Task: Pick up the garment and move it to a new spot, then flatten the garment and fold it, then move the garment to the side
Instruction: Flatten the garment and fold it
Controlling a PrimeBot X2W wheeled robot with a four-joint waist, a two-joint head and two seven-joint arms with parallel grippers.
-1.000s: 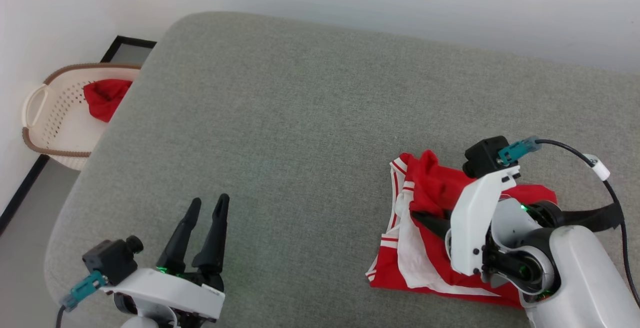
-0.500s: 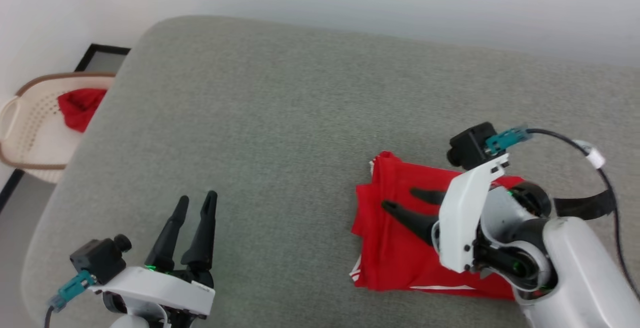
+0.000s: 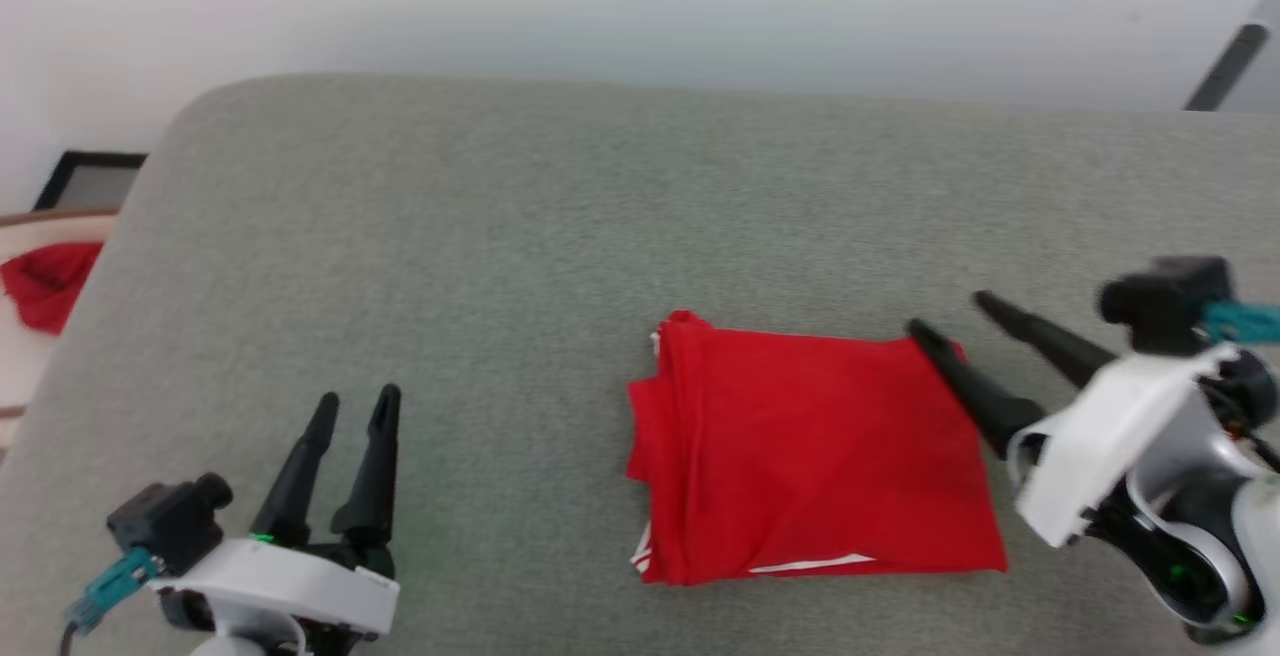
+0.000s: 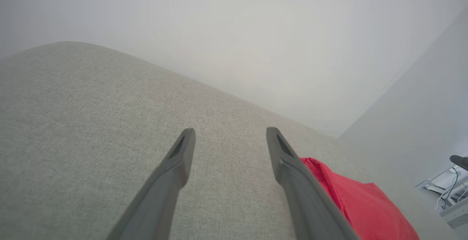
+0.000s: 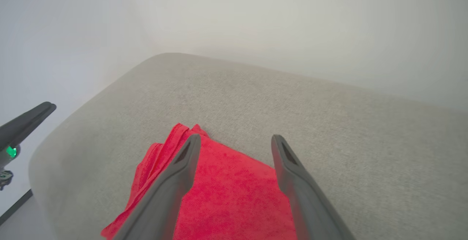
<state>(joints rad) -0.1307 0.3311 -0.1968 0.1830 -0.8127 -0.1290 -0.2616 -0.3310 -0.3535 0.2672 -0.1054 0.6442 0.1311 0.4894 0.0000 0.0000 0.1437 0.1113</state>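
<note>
The right end effector [image 3: 948, 314] is released, its two dark fingers spread with nothing between them. In the head view the nearer finger's tip lies over the far right corner of the garment [image 3: 820, 446]; whether it touches the cloth I cannot tell. In the right wrist view the right end effector [image 5: 236, 137] points across the garment [image 5: 226, 181] along its edge.

The garment is a red jersey folded into a rough rectangle, with thin white trim showing at its near edge. It lies flat on the grey upholstered cushion [image 3: 500, 236], right of the middle.

The left end effector [image 3: 359, 395] is also released and holds nothing, above bare cushion well apart from the garment.

At the head view's left edge, a small red cloth [image 3: 40, 281] sits in a cream basket [image 3: 50, 223].
</note>
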